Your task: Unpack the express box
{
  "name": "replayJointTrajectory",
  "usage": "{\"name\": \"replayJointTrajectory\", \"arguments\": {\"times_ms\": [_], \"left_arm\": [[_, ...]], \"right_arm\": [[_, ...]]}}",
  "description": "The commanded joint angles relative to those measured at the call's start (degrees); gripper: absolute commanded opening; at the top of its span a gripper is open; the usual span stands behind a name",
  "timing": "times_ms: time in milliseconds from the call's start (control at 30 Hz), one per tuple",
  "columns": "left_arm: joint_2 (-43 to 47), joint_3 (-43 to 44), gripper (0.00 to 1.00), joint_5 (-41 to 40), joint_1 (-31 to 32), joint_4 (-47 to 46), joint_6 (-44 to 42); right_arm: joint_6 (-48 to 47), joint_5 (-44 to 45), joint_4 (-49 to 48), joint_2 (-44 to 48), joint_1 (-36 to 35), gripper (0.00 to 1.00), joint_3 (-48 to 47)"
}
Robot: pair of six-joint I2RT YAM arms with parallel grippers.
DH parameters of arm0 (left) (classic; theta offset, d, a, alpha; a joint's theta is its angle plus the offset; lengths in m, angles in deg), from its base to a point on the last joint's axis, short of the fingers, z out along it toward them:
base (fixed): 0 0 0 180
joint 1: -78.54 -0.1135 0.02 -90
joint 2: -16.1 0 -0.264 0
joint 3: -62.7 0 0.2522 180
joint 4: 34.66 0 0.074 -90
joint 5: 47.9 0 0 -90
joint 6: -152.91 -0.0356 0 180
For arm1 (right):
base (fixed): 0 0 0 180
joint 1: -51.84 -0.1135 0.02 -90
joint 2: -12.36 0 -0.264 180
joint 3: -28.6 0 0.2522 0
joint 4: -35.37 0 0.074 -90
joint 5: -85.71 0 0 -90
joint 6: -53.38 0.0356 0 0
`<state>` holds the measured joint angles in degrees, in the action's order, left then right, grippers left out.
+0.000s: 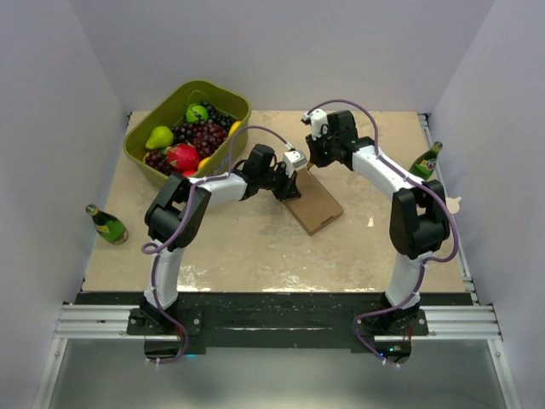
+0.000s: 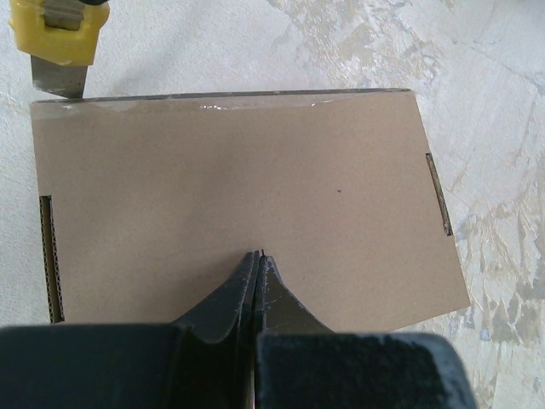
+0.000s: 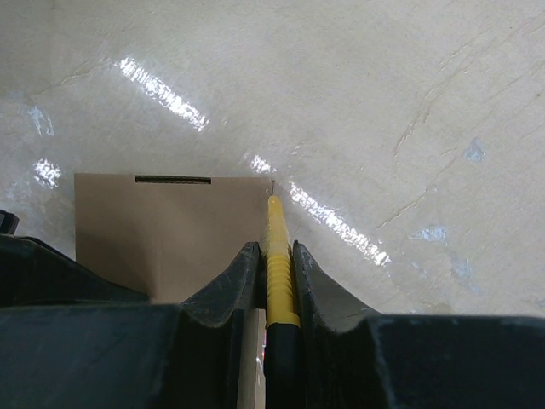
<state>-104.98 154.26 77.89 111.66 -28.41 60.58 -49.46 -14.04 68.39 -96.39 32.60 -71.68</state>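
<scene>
Express box (image 2: pixel 247 179) beneath closed left gripper (image 2: pixel 258 255); utility knife (image 3: pixel 274 223) clamped by right gripper (image 3: pixel 275 249) at its edge; fruit tub (image 1: pixel 243 105) at worktop's far-left corner.

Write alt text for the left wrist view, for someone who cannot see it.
A flat brown express box lies closed on a pale marbled table, the shut left tool over its near half. A yellow utility knife has its blade at the box's top-left corner.

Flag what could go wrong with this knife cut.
The utility knife in the right gripper has its blade at a corner of the express box, so it may slip off the taped seam onto the table. The shut left gripper seems to pin the lid at one spot only; the box could pivot.
</scene>
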Motion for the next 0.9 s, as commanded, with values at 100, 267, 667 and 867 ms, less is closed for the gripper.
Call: {"name": "replayJointTrajectory", "arguments": {"times_ms": [100,267,667,867], "left_arm": [[-2.76,0.16,0.00,-3.27,0.19,3.11,-0.31],[-2.85,0.25,0.00,-3.18,0.19,3.11,-0.48],[-2.85,0.16,0.00,-3.89,0.54,3.46,-0.92],[-2.67,0.16,0.00,-4.15,0.89,3.73,-1.54]], "right_arm": [[1.06,-0.52,0.95,1.96,-1.06,0.00,2.66],[1.59,-0.35,1.65,4.68,-1.67,0.00,6.88],[0.71,1.41,3.84,10.05,-1.67,0.00,10.50],[0.54,1.24,3.85,10.84,-1.41,0.00,5.41]]}}
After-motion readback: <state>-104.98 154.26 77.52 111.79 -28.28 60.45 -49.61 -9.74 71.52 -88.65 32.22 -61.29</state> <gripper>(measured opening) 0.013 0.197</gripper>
